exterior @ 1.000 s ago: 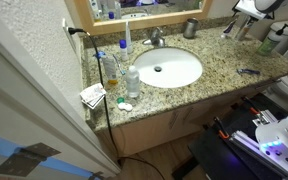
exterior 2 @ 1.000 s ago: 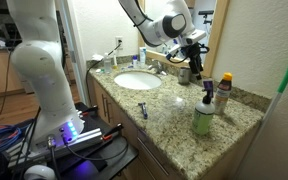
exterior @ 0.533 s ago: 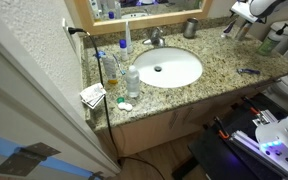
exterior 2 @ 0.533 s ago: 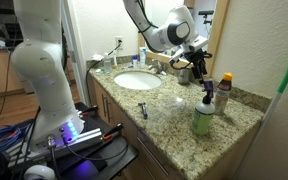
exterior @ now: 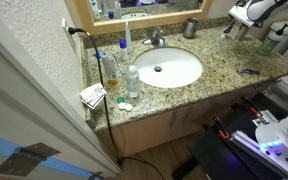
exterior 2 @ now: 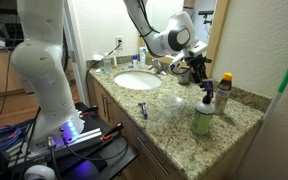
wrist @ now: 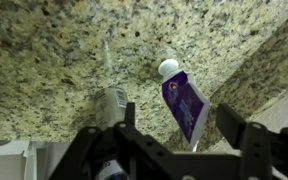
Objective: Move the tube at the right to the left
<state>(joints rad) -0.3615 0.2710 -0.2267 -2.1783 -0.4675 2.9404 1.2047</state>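
In the wrist view a purple tube (wrist: 185, 101) with a white cap stands cap-down on the speckled granite counter (wrist: 64, 50), leaning against the back wall. My gripper (wrist: 179, 128) is open, with its two dark fingers on either side of the tube and not touching it. In both exterior views the gripper (exterior: 246, 24) (exterior 2: 195, 68) hangs over the back of the counter to the right of the sink. The tube itself shows just below the gripper in the second one.
A white tube or bottle (wrist: 114, 100) stands just beside the purple tube. The oval sink (exterior: 169, 68) (exterior 2: 137, 80) and faucet (exterior: 156, 38) are mid-counter. There are bottles (exterior: 132, 80) (exterior 2: 204, 112), a metal cup (exterior: 190, 28) at the back, and a razor (exterior: 248, 71) near the front edge.
The gripper has moved along the back of the counter toward the corner and dropped lower, nearer the counter. Nothing else has moved.
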